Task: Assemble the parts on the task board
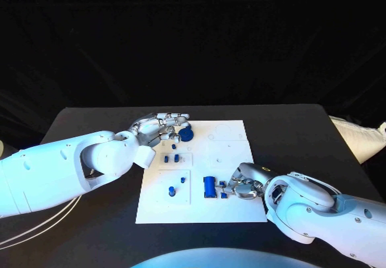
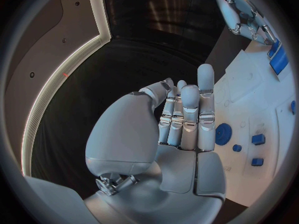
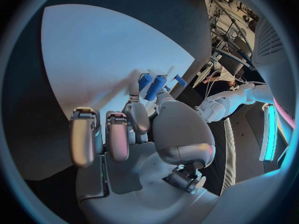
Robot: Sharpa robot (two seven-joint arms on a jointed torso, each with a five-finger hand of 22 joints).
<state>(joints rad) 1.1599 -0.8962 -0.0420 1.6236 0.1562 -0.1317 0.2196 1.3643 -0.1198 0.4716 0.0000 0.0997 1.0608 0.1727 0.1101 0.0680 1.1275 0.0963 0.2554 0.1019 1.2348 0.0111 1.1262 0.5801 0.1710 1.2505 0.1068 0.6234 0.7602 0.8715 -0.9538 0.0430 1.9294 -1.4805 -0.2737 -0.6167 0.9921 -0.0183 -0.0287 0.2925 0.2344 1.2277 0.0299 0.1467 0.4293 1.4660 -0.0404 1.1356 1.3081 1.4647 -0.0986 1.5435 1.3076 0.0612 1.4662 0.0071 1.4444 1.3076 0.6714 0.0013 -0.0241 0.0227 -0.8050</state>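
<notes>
On a black desk lies a white rectangular task board. The left hand, fingers loosely apart and empty, hovers beside a round blue gear part. The right hand pinches small blue parts beside a blue cylinder lying on its side, apparently seating them; pressing down should follow.

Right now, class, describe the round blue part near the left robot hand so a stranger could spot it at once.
Find the white task board in the middle of the black table. Go to its far edge, where the left robot hand reaches in. The round blue part sits at its fingertips: a disc, unlike the small blue blocks nearer.
</notes>
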